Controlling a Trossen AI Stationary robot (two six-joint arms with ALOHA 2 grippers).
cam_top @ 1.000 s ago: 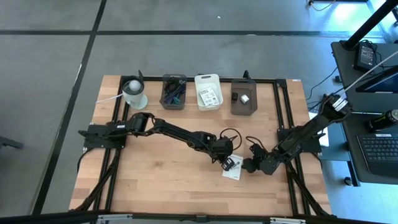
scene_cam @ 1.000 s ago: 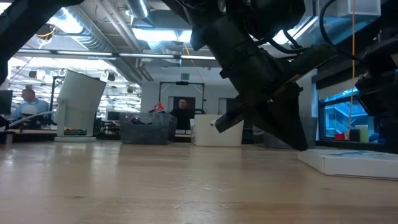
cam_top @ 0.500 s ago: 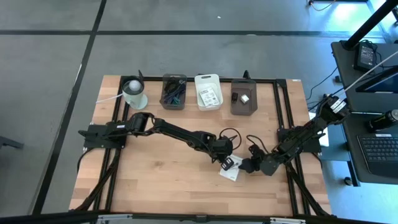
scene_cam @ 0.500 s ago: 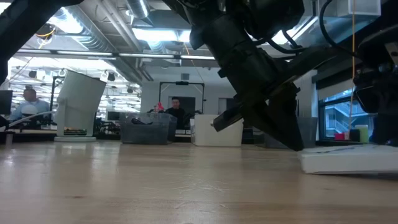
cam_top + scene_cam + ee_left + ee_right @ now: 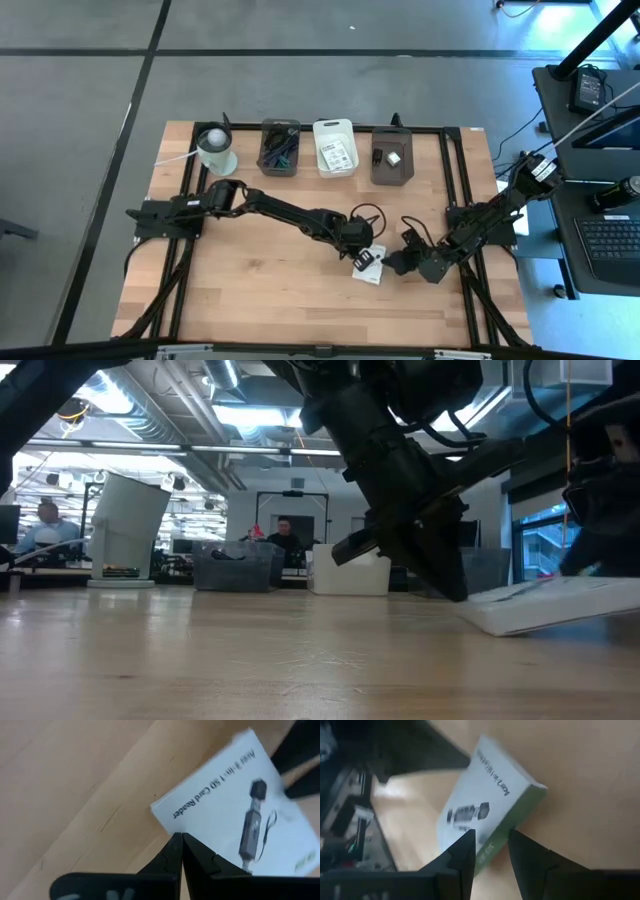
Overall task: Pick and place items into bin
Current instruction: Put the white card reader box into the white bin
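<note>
The white card-reader box (image 5: 367, 269) lies near the front middle of the bench (image 5: 250, 300), between the two arms. In the low view (image 5: 540, 605) its right side is tipped up off the wood while its left side rests down. The right pincer (image 5: 397, 266) has its fingers (image 5: 465, 855) pinching the box's right side across its thin edge, so that arm has it. The left pincer (image 5: 357, 256), pressed together and holding nothing, points its closed tips (image 5: 181, 840) at the box's left edge, touching or just beside it (I cannot tell which). The box's long axis runs roughly front to back, across the line between the pincers. The white bin (image 5: 335, 148), already holding a printed card, stands on the far side, well apart, up and left of the box.
</note>
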